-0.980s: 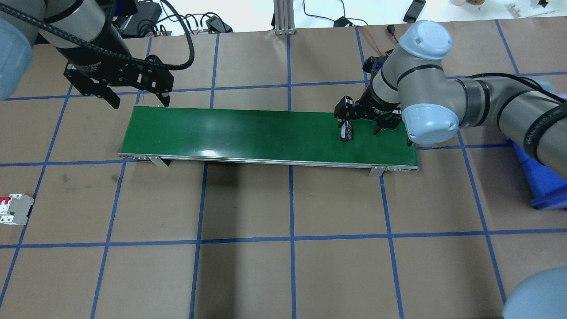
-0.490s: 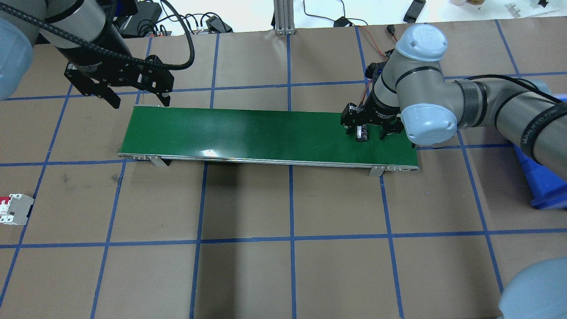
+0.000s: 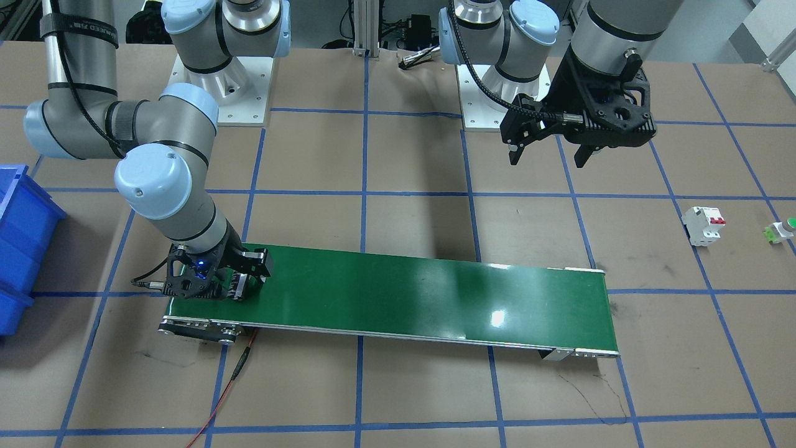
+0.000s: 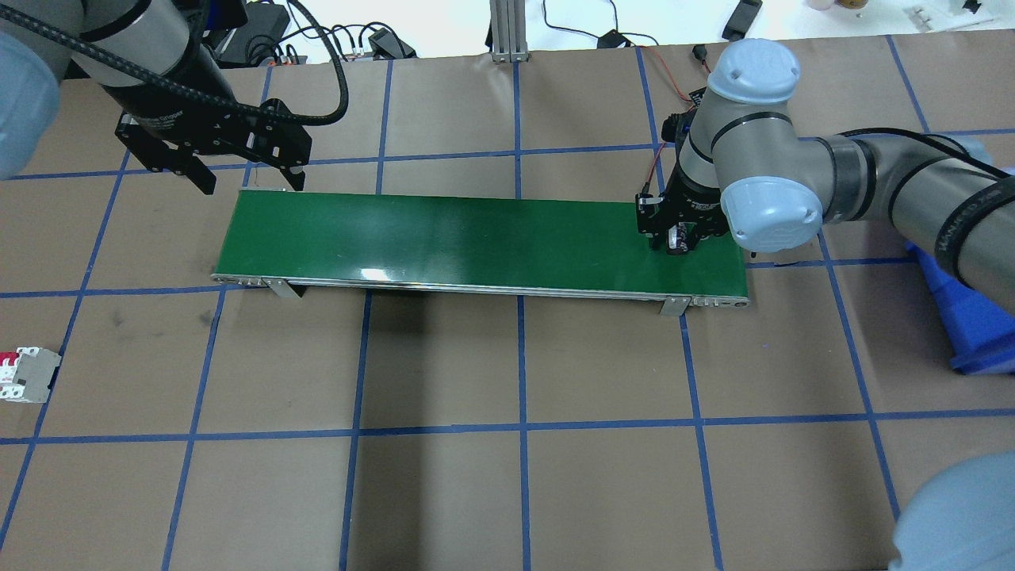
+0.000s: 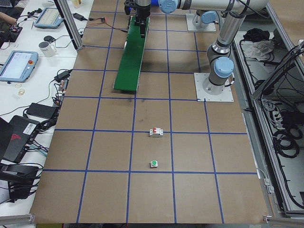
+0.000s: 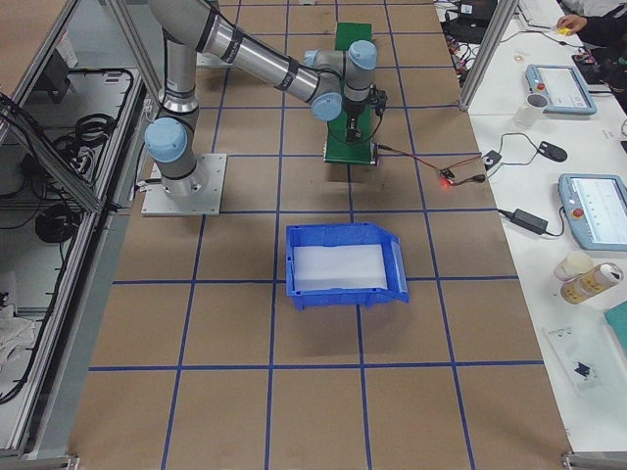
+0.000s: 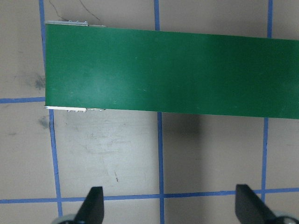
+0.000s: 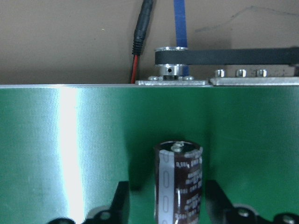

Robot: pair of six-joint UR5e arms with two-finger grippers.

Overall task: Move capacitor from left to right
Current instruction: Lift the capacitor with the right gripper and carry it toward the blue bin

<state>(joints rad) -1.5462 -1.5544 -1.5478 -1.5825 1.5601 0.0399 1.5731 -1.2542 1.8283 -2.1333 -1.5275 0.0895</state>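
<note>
The capacitor (image 4: pixel 676 238), a dark cylinder with a pale stripe and a silvery end, sits on the green conveyor belt (image 4: pixel 444 238) near its right end. It also shows in the front view (image 3: pixel 239 287) and the right wrist view (image 8: pixel 178 182). My right gripper (image 4: pixel 674 242) is low over the belt with a finger on each side of the capacitor. In the right wrist view a gap shows between the left finger (image 8: pixel 119 200) and the capacitor. My left gripper (image 4: pixel 251 181) is open and empty, hovering behind the belt's left end (image 7: pixel 163 70).
A white breaker with red switches (image 4: pixel 28 374) lies left of the belt, with a green-capped button (image 3: pixel 782 230) near it. A blue bin (image 4: pixel 975 317) stands right of the belt. A red cable (image 3: pixel 230 379) runs off the belt's right end.
The capacitor has moved right along the belt. My right gripper has followed it and its fingers have narrowed around it. The left arm has not moved.
</note>
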